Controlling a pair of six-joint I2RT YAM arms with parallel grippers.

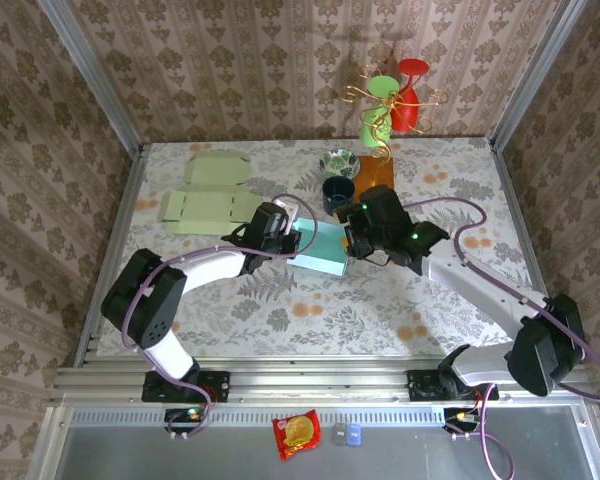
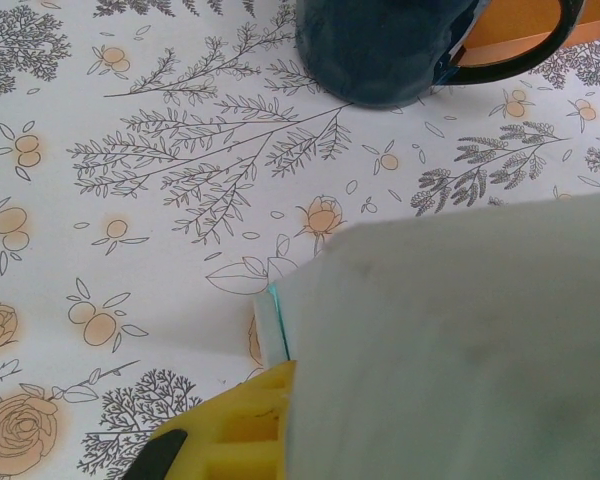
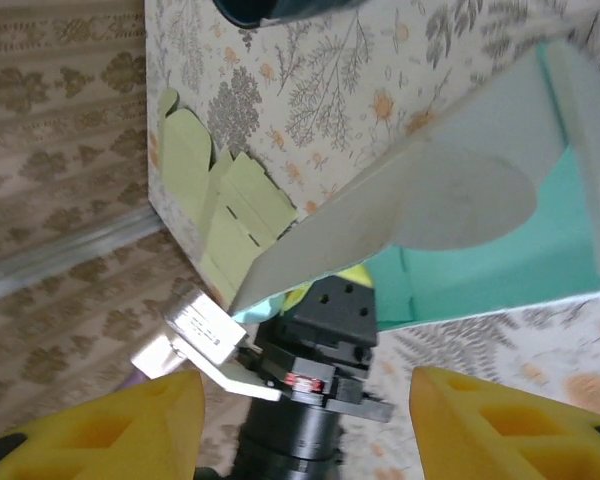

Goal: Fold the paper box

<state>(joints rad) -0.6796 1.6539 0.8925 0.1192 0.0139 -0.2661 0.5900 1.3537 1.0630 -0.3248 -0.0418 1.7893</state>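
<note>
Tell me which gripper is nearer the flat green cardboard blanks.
Left. The left gripper sits at the left edge of the teal paper box, just right of the green blanks; the right gripper is beyond the box, farther right.

Our left arm point(image 1: 205, 265) and right arm point(image 1: 480, 287) wore white shells over black joints — purple cables point(image 1: 458, 200) trailing — with yellow fingers point(image 3: 510, 430).

I see beige damask-patterned wallpaper walls point(image 1: 280, 70) closing the cell on three sides, with silver aluminium corner posts point(image 1: 94, 75) slanting up them. The table point(image 1: 310, 315) wears a white cloth printed with grey sprigs and orange flowers. A silver aluminium rail point(image 1: 310, 383) edges its near side, with a grey ledge point(image 1: 100, 450) below. The light is soft and even.
</note>
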